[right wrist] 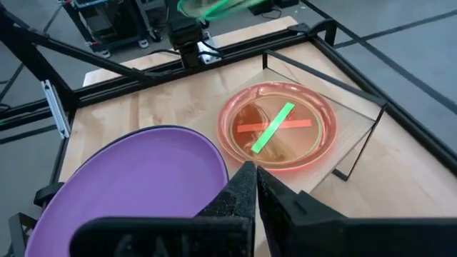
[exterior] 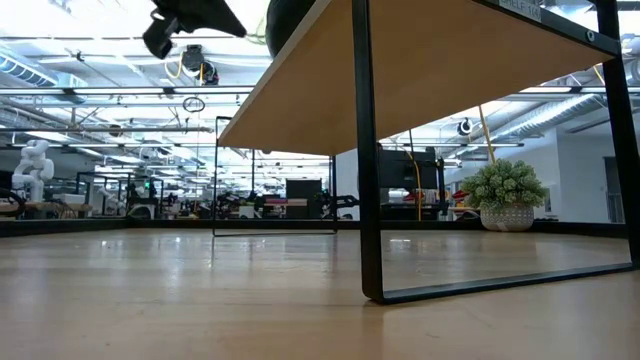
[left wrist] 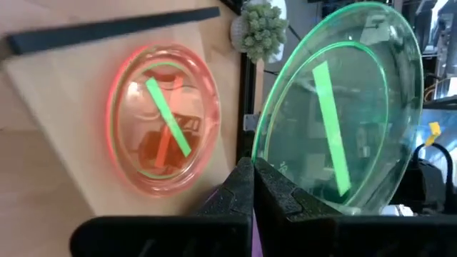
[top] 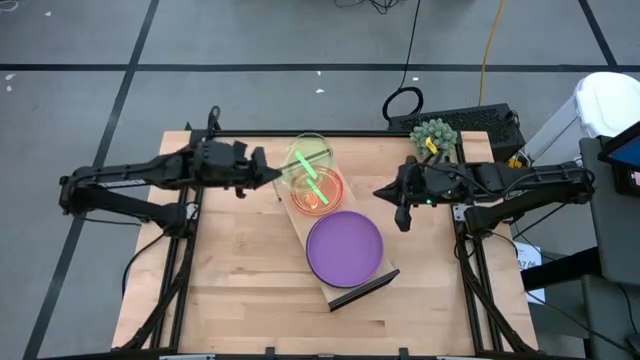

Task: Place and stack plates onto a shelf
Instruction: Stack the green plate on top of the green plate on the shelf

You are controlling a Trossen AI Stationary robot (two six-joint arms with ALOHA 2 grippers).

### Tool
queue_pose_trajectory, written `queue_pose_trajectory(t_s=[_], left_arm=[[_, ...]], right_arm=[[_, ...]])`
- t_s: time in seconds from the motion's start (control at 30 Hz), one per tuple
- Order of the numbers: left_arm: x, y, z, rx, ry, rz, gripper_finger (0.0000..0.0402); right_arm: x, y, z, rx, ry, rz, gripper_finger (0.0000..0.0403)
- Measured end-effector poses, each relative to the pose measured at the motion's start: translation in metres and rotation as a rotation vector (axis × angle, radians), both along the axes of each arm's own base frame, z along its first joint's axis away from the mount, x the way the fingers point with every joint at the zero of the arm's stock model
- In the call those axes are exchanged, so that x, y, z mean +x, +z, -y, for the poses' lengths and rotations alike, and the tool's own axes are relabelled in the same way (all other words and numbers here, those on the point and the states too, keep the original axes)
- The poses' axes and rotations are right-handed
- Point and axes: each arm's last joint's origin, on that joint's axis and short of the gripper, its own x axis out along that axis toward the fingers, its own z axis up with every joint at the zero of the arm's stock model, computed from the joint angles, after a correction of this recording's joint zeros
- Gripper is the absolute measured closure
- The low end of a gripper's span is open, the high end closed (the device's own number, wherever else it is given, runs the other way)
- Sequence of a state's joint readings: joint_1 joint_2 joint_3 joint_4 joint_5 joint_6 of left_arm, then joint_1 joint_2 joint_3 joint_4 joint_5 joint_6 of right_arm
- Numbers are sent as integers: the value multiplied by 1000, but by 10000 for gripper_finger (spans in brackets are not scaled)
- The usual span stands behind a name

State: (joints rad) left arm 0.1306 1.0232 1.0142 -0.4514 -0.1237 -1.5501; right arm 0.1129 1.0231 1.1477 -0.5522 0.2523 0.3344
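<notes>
The pale wooden bench (top: 240, 290) fills the middle of the high view, framed by dark metal rails. On it, running diagonally from the centre toward the lower right of the frame, lies the long light-wood shelf (top: 312, 232) with a dark raised rail at its lower end. A large round purple plate (top: 344, 247) sits flat on the shelf's lower half, just right of centre in the frame. Touching or nearly touching it, up and to the left, a small translucent pink-red plate (top: 318, 190) rests on the shelf's upper half, with a green stripe showing through it.

A small translucent neon green plate (top: 308, 158) is held off the shelf, tilted, just above and overlapping the pink-red plate's upper edge in the high view. The left gripper (top: 268, 172), reaching in from the left of the frame, has its fingers pinched tight on this green plate's rim (left wrist: 335, 114). The right gripper (top: 401, 213) hangs at the right of centre, just beside the purple plate's right edge; in the right wrist view its fingers (right wrist: 243, 193) are pressed together with nothing between them.

A small potted green plant (top: 434, 133) stands at the bench's upper right corner.
</notes>
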Motion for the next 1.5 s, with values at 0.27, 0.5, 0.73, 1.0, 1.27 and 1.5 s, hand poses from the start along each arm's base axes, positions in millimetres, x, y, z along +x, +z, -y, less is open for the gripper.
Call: queue_pose_trajectory(t_s=[0.27, 0.5, 0.73, 1.0, 1.27, 1.5], left_arm=[[30, -20, 4, 0, -23, -63, 401], [43, -37, 2, 15, 8, -153, 401], [55, -52, 1, 16, 12, -222, 401], [57, -61, 0, -12, 34, -275, 401], [50, -67, 0, -10, 50, -369, 401], [50, -67, 0, -9, 51, -369, 398]], right_arm=[[-8, 5, 1, -49, 27, 14, 403], [-18, 9, 2, -48, 27, 23, 403], [-27, 12, 2, -37, 47, 28, 403], [-32, 13, 3, -36, 48, 36, 403], [-33, 14, 3, -36, 48, 38, 403], [-33, 14, 3, -27, 43, 40, 403]])
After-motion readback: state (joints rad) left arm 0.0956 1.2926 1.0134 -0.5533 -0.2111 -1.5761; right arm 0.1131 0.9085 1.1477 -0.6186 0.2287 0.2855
